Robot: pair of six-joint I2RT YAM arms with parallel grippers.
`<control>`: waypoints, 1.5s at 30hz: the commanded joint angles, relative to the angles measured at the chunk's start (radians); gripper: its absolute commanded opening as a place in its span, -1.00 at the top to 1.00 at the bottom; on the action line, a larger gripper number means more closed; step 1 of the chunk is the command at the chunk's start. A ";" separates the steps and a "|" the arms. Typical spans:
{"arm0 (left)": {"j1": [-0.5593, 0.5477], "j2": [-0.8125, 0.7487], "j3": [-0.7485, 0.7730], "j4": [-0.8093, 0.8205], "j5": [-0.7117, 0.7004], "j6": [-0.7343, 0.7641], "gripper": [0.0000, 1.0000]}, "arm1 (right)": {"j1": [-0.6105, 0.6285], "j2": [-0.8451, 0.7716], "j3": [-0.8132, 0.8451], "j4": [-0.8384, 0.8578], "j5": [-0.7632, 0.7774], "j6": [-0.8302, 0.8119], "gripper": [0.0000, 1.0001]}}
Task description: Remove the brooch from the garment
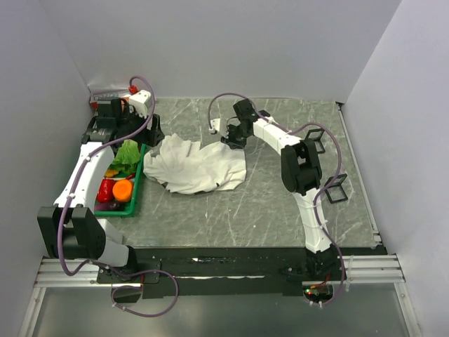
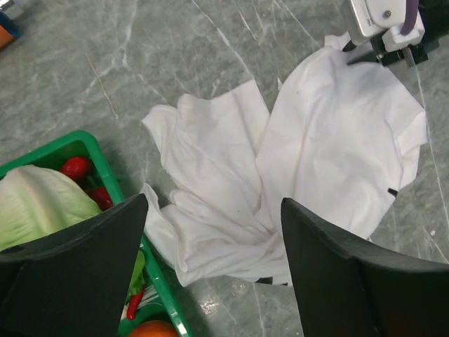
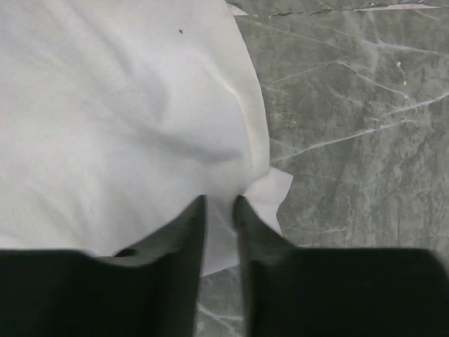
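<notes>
While the left arm hangs over the far end of the green basket (image 1: 137, 188), I log what it holds: lettuce (image 1: 127, 153), a red pepper (image 1: 105, 189), a round orange fruit (image 1: 122, 189), and something dark purple at the near end, too small to name. Left gripper (image 2: 210, 281) gapes wide with nothing between its fingers, above the left edge of the white garment (image 1: 196, 167). Garment lies crumpled on the grey table (image 1: 280, 203), just right of the basket. Right gripper (image 3: 219, 205) is at the garment's far right edge, fingers drawn almost together with a fold of white cloth pinched between them. Brooch: I cannot pick it out in any view, so where it lies relative to either jaw is unknown
</notes>
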 commanded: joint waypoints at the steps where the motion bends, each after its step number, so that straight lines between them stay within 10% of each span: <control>1: -0.003 0.008 -0.002 -0.033 0.054 0.045 -0.63 | -0.007 -0.022 0.043 -0.040 0.014 -0.023 0.69; 4: -0.001 0.040 0.002 -0.053 0.060 0.071 -0.60 | -0.024 -0.117 -0.014 0.011 0.015 0.039 1.00; 15: -0.001 0.198 0.045 -0.151 0.023 0.217 -0.48 | -0.097 -0.584 -0.242 0.095 -0.086 0.187 1.00; 32: -0.012 0.413 0.140 -0.259 0.020 0.278 -0.34 | -0.206 -0.754 -0.624 0.069 -0.002 0.170 1.00; 40: -0.014 0.473 0.301 -0.297 0.075 0.269 0.89 | -0.217 -0.718 -0.609 0.165 0.044 0.280 1.00; 45: -0.014 0.443 0.535 -0.257 0.069 0.251 0.99 | -0.266 -0.610 -0.384 0.216 0.096 0.409 1.00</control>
